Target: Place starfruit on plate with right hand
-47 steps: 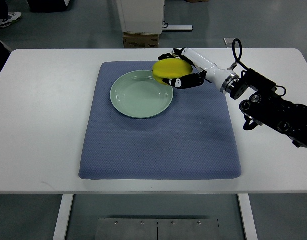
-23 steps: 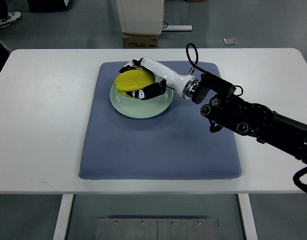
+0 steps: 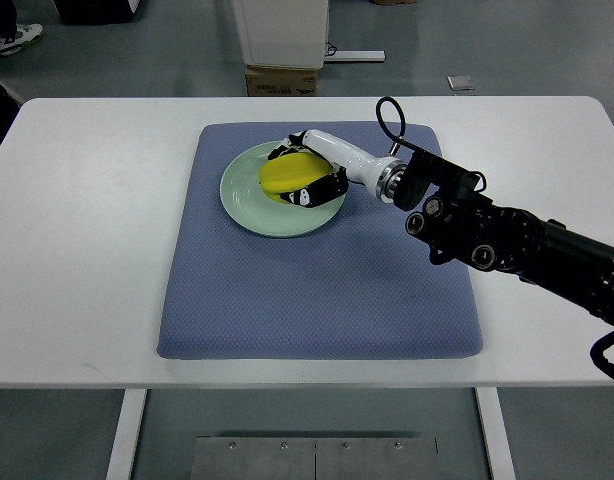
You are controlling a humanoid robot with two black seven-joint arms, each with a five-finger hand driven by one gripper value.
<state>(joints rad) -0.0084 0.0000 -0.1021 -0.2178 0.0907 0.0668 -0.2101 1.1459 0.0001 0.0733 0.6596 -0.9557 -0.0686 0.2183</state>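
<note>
A white table (image 3: pixel 87 250) carries a blue mat (image 3: pixel 317 290), and a pale green plate (image 3: pixel 249 205) lies on the mat's far half. The right arm (image 3: pixel 517 245) reaches in from the right edge, its black links crossing the mat's right side. The right hand (image 3: pixel 312 170) is over the plate, fingers curled around the yellow starfruit (image 3: pixel 287 173). The fruit is held just above the plate's right part, its long axis running roughly left to right, tilted slightly. Its right end is hidden under the hand, so its ribs are hard to make out.
</note>
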